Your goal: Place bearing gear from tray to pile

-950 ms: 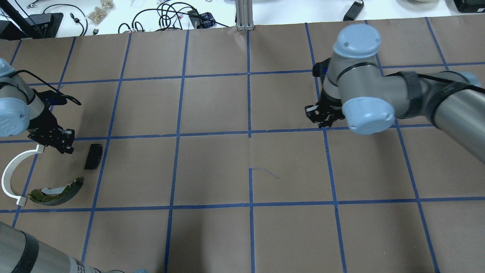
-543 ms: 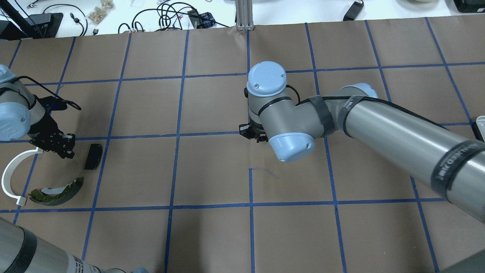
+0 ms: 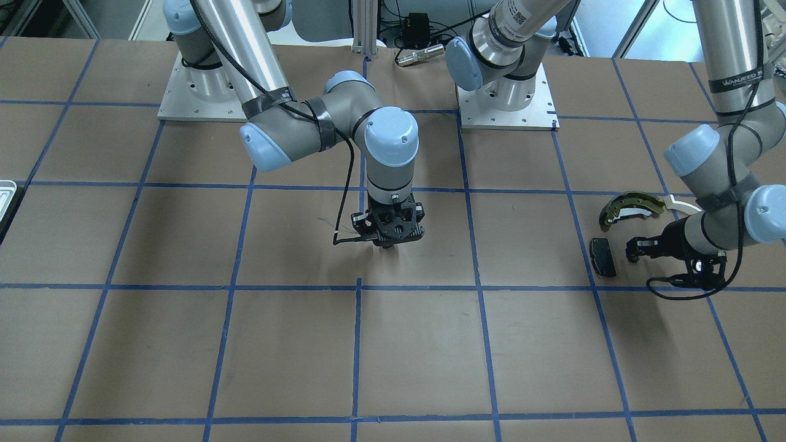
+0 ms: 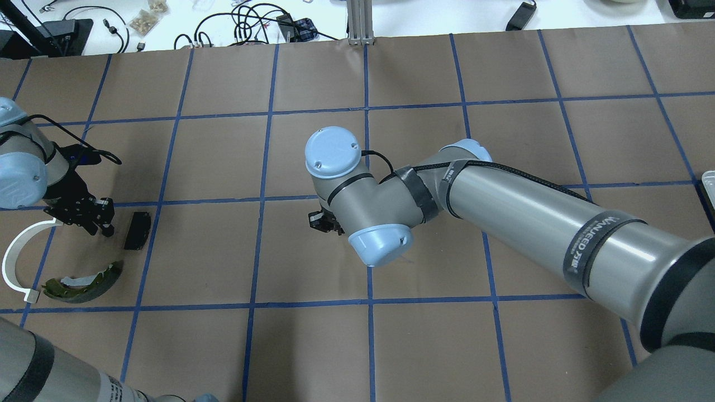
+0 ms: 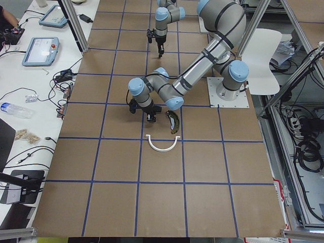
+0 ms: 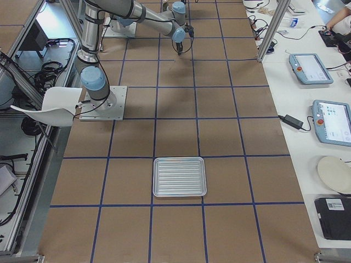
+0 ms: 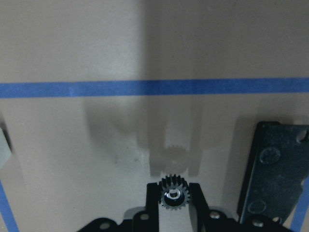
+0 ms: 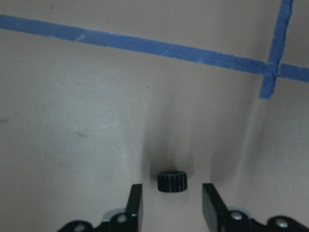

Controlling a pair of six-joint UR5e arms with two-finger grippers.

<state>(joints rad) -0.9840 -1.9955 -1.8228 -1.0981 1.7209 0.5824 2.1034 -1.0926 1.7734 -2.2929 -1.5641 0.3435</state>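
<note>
In the left wrist view my left gripper (image 7: 174,191) is shut on a small black bearing gear (image 7: 174,197), just above the paper beside the black pad (image 7: 277,174). Overhead, the left gripper (image 4: 95,215) hovers by the pile: black pad (image 4: 137,230), white arc (image 4: 14,262) and olive brake shoe (image 4: 84,282). My right gripper (image 8: 172,188) is open at the table's centre, with a second black gear (image 8: 172,181) between its fingers (image 8: 135,200), not touching them. Overhead, the wrist hides the right gripper (image 4: 324,222). The tray (image 6: 179,176) holds nothing.
The tray's corner (image 4: 709,184) shows at the overhead view's right edge. The right arm's forearm (image 4: 558,223) stretches across the table's right half. Cables and tablets lie on the white bench (image 4: 223,22) beyond the far edge.
The right arm has swept left from the table's right part to its centre. The left gripper has shifted slightly toward the black pad.
</note>
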